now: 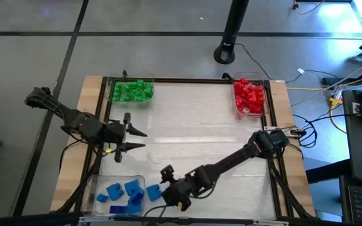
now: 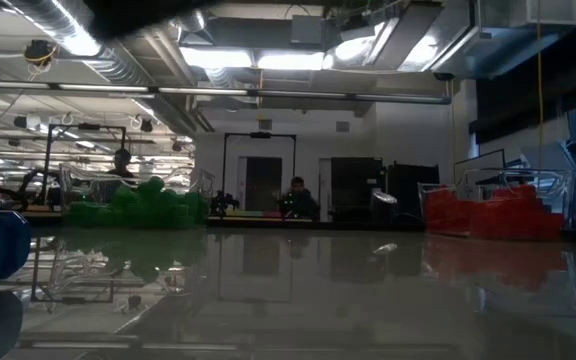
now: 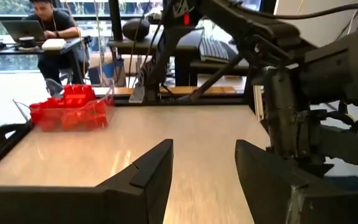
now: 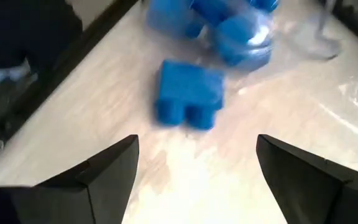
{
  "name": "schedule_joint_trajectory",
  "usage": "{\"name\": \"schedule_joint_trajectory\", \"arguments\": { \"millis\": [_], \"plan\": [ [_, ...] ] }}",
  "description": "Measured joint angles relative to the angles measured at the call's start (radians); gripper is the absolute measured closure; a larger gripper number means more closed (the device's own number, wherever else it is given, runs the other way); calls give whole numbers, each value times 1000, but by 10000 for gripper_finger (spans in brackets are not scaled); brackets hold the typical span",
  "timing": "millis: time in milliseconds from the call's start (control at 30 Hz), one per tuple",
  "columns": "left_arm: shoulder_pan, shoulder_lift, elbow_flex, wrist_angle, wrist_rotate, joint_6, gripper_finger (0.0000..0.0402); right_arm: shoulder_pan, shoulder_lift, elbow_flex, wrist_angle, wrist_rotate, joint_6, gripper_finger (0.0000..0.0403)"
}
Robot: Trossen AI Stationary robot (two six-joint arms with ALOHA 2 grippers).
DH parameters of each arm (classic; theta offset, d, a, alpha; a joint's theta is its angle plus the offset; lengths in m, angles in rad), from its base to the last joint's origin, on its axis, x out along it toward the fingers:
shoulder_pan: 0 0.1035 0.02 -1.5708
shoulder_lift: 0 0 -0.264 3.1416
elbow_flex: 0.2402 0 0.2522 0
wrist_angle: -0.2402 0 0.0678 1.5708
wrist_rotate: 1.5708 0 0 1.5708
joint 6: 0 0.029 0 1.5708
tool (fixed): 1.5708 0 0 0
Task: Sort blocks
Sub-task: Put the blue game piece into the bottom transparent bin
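Blocks are lying sorted by colour into three clear trays at the table's edges: green blocks (image 1: 132, 90) in the far-left tray, red blocks (image 1: 249, 95) in the far-right tray (image 1: 266, 107), blue blocks (image 1: 123, 191) in the near-left tray (image 1: 93, 187). One blue block (image 4: 189, 94) is sitting loose on the bare table, just beside the blue tray, apparently the last piece not yet binned.

Right gripper (image 1: 166, 177) is reaching across the near side of the table toward that loose block; in its wrist view the fingers are spread wide with nothing between them, and the block is lying just ahead of them. Judgement: the arm is lining up to take this block and carry it the short way into the blue tray.

Left gripper (image 1: 131, 139) is waiting over the left side of the table, between the green and blue trays, fingers parted and empty, clear of the other arm's path.

Materials: blocks are hard, glossy moulded plastic, boxy with round studs; they should grip firmly across flat sides. Trays are thin, transparent, with low walls. The table (image 1: 193, 125) is showing a pale, smooth, reflective top, so a nudged block may slide.
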Motion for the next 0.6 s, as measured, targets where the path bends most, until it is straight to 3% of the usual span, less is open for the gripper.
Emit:
{"name": "schedule_joint_trajectory", "arguments": {
  "millis": [133, 400, 500, 600],
  "plan": [
    [0, 22, 0, 1, -1, -1, 237, 25, 48, -10, 3, 30, 8, 79],
    [0, 23, 0, 2, -2, -27, 237, -17, 150, -10, 239, 57, 38, 79],
    [0, 23, 0, -2, -2, -34, 237, -45, 171, -11, 315, 7, 39, 79],
    [0, 23, 0, -3, -2, -38, 237, -59, 195, -9, 390, -111, 39, 79]
  ]
}}
